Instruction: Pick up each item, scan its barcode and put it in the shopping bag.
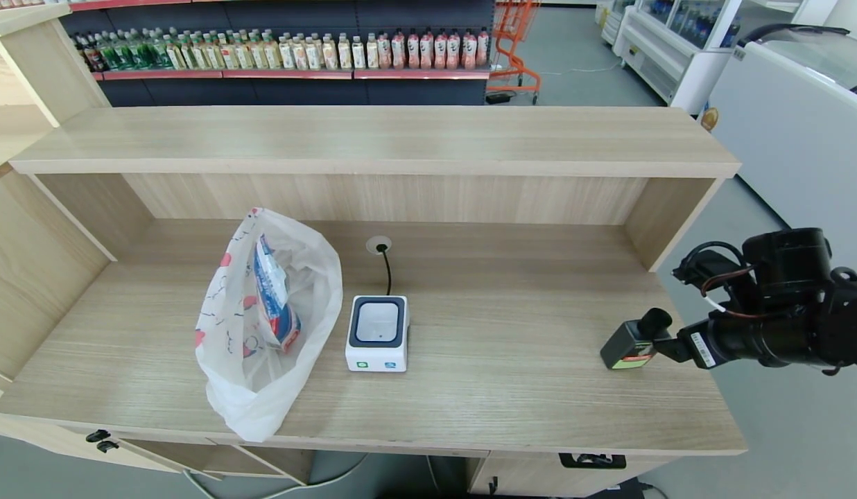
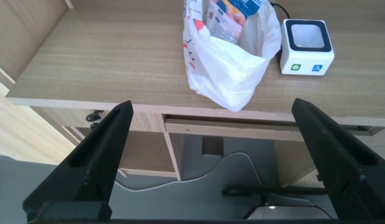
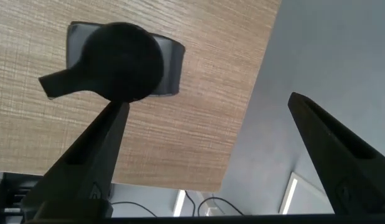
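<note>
Right gripper [image 3: 206, 102] first: its fingers [image 3: 86, 168] are spread wide with nothing clamped between them. One fingertip sits right by a small dark container with a round black cap [image 1: 626, 350]. I honestly can't tell if it's touching, but the other finger is well off to the side over the floor, so it's not a grip. The container stands upright on the wooden counter [image 1: 505, 374], close to its right-hand edge, and has a green and red label on the side.

Left gripper [image 2: 212, 104] is the same deal, with fingers [image 2: 99, 155] wide apart and holding nothing. It hangs out in front of the counter's front edge, higher than the top, on the bag's side.

Moving out from there, the white plastic shopping bag [image 1: 262, 388] sits on the left part of the counter, slumped, with its bottom poking just over the front edge. There's already a blue, white and red snack packet [image 1: 272, 291] standing in it.

Just to the right of the bag is the white barcode scanner [image 1: 377, 333], window facing up. Its black cable [image 1: 387, 270] runs back to a round hole in the counter. The scanner and the dark container are well apart.

Behind all that is the counter's raised ledge [image 1: 373, 138], then store shelves lined with bottled drinks [image 1: 297, 52]. An orange basket trolley [image 1: 515, 41] and a white chest freezer [image 1: 789, 104] are off to the right.
</note>
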You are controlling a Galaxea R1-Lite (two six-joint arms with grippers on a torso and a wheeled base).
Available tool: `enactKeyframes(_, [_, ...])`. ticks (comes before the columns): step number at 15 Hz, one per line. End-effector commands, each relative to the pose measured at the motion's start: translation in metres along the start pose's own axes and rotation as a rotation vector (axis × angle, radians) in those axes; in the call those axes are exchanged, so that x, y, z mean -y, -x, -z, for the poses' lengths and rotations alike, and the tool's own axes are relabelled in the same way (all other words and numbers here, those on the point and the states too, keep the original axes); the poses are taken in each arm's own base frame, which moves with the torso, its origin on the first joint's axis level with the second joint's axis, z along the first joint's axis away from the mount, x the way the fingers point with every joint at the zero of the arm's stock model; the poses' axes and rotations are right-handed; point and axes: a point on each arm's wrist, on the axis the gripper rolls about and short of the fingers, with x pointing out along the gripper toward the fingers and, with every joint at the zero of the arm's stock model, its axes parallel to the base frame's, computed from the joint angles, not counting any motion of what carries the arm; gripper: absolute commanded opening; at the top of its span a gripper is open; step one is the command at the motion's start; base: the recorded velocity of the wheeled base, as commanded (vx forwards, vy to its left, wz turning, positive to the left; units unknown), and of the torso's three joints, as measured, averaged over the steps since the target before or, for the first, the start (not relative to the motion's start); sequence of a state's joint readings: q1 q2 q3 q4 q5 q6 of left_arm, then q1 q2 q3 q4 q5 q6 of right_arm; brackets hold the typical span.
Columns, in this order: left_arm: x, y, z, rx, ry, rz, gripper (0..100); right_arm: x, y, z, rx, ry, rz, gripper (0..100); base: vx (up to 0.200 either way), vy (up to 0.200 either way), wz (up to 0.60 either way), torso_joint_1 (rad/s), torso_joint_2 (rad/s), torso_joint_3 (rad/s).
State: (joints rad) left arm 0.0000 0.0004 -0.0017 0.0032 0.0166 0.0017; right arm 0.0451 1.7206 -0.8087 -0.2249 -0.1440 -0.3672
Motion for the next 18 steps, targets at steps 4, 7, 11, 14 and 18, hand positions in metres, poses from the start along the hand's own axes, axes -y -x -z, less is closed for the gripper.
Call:
enactKeyframes(4, [0.0, 0.0, 0.0, 0.0, 0.0, 0.0, 100, -0.01, -0.016, 0.001, -0.012, 0.022, -0.033, 100, 0.0, 0.0, 0.0, 0.0, 0.0, 0.0])
enactKeyframes(7, [0.0, 0.0, 0.0, 0.0, 0.0, 0.0, 100, -0.015, -0.022, -0.005, 0.011, 0.031, -0.086, 100, 0.0, 0.0, 0.0, 0.0, 0.0, 0.0])
enactKeyframes(11, [0.0, 0.0, 0.0, 0.0, 0.0, 0.0, 100, -0.023, -0.032, -0.012, 0.042, 0.04, -0.161, 100, 0.0, 0.0, 0.0, 0.0, 0.0, 0.0])
enactKeyframes(14, [0.0, 0.0, 0.0, 0.0, 0.0, 0.0, 100, -0.031, -0.041, -0.014, 0.067, 0.048, -0.167, 0, 0.0, 0.0, 0.0, 0.0, 0.0, 0.0])
enactKeyframes(18, [0.0, 0.0, 0.0, 0.0, 0.0, 0.0, 100, -0.038, -0.044, -0.012, 0.057, 0.059, -0.181, 0, 0.0, 0.0, 0.0, 0.0, 0.0, 0.0])
